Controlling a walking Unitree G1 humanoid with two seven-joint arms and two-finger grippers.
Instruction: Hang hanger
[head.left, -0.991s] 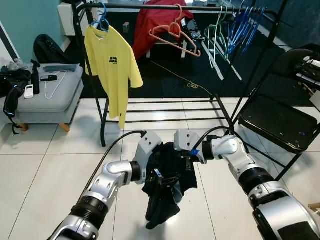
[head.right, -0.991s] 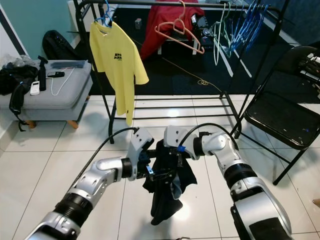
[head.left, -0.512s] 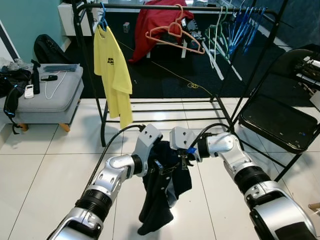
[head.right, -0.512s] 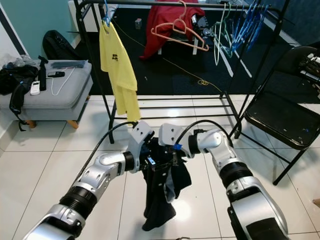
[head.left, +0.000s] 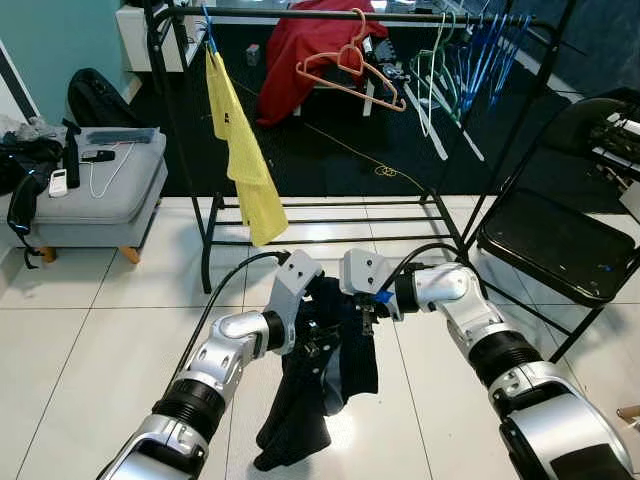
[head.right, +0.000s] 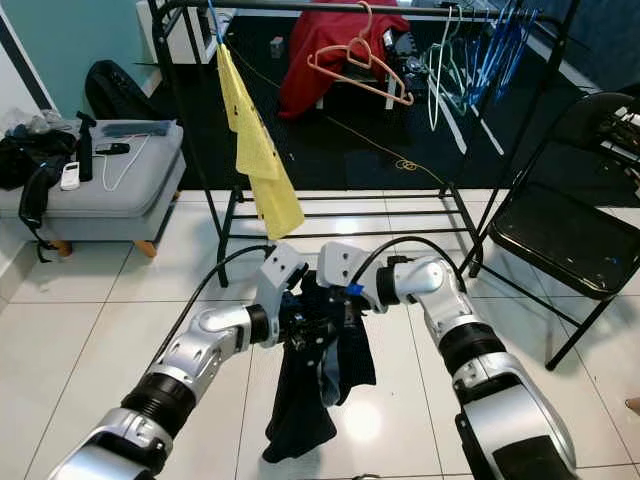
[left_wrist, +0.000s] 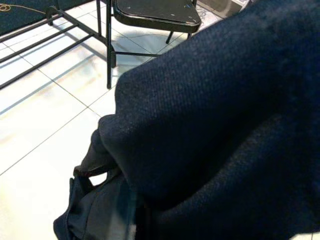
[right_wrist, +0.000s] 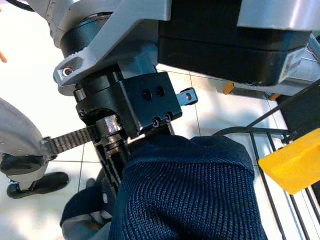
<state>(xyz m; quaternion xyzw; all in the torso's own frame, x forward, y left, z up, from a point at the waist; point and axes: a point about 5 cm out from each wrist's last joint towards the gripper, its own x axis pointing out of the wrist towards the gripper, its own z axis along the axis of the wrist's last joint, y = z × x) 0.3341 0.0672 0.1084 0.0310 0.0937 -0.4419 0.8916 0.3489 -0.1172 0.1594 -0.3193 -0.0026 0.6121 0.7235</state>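
One dark navy garment (head.left: 325, 365), crumpled, drooping floorward.

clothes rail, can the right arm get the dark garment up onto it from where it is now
Probably not yet. Both the right gripper and left gripper hold the dark garment low over the tiled floor, while the clothes rail runs well above and beyond. Nothing blocks the way; the robot likely must step closer and lift.

dark garment (head.left: 322, 375) — hides both grippers' jaws | hangers — in plain view on the rail
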